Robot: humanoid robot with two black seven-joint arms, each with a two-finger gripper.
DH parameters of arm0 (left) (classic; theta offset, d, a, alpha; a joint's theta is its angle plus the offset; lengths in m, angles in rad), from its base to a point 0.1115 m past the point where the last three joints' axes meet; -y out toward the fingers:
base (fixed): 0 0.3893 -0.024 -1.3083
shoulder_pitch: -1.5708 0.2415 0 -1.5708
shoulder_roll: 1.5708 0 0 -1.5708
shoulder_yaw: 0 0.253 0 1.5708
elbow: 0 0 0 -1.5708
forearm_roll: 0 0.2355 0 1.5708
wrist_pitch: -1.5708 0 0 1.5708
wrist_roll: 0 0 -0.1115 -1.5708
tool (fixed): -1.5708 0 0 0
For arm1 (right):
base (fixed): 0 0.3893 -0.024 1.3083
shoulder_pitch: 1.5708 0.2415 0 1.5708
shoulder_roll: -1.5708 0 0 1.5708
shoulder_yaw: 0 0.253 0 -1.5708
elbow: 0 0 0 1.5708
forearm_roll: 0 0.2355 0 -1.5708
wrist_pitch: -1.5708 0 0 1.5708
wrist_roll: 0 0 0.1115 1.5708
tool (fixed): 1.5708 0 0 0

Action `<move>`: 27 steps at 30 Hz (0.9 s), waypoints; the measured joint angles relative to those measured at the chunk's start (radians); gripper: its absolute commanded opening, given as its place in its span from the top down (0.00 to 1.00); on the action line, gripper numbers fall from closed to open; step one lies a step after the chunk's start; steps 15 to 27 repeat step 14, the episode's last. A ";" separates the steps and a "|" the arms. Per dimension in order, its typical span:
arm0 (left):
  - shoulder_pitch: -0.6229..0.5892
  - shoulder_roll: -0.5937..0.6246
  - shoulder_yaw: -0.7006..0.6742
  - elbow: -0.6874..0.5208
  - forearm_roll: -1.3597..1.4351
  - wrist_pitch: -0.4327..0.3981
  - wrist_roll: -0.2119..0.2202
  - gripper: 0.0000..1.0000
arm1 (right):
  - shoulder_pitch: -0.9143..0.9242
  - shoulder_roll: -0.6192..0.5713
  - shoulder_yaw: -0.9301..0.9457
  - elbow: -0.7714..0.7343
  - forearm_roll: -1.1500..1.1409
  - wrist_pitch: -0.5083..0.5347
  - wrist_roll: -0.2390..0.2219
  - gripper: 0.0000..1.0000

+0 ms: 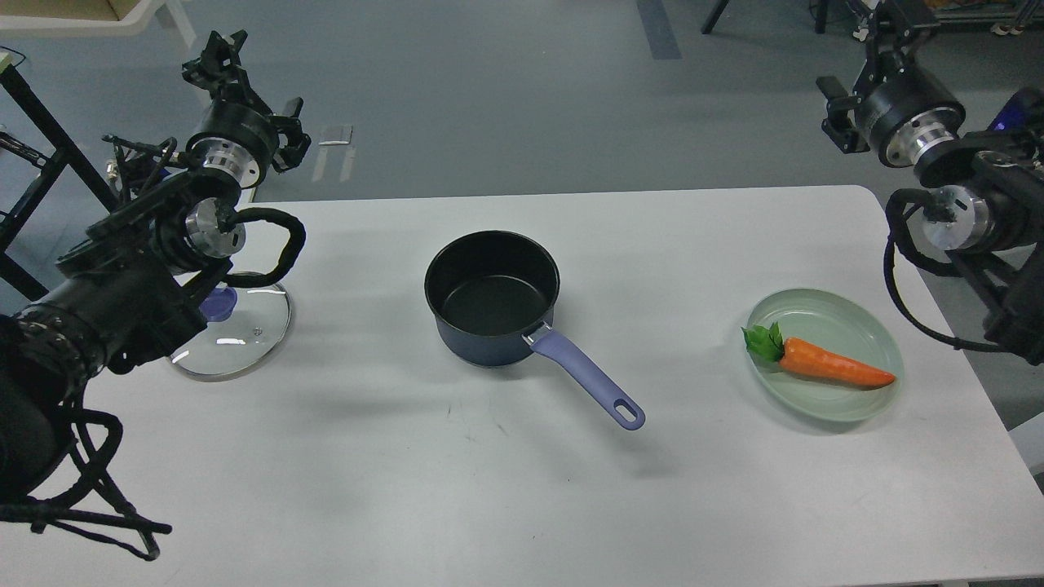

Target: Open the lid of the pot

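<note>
Nearest to where the robot looks from, its thick left forearm fills the lower-left corner, running up to the left gripper (218, 59), which is raised beyond the tabletop's (457, 505) far-left corner. That gripper is small, dark and end-on from here, but I can tell that its fingers are apart; it seems to hold nothing. The right gripper (885, 20) is cut by the upper-right edge and just as open.

The lid (245, 338) lies flat on the tabletop at the left, well apart from the pot (492, 297), its purple knob partly hidden behind the left arm. The pot stands open in the middle, black inside showing, handle pointing toward the near right.

By my reckoning the opening is done, and what remains is only to keep the left arm lifted cleanly away. Doing that well means rising straight rather than sweeping low, since the arm's cable loop hangs close above the lid and could drag it.

Over to the right, a pale green plate (848, 403) holds a toy carrot (832, 365); neither stands in the way.
</note>
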State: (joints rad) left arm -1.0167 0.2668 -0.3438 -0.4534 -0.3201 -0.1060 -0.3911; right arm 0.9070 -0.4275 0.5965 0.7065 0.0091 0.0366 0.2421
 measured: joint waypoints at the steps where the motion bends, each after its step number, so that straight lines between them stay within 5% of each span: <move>1: 0.005 -0.003 -0.007 -0.002 -0.005 -0.002 0.000 0.01 | -0.011 0.014 0.019 -0.005 0.024 0.000 0.000 0.01; 9: 0.028 -0.001 -0.025 -0.019 -0.021 -0.030 -0.006 0.01 | -0.116 0.121 0.233 -0.031 0.094 0.013 -0.002 0.00; 27: 0.035 0.012 -0.025 -0.040 -0.019 -0.033 -0.008 0.01 | -0.124 0.128 0.252 -0.033 0.094 0.014 -0.001 0.00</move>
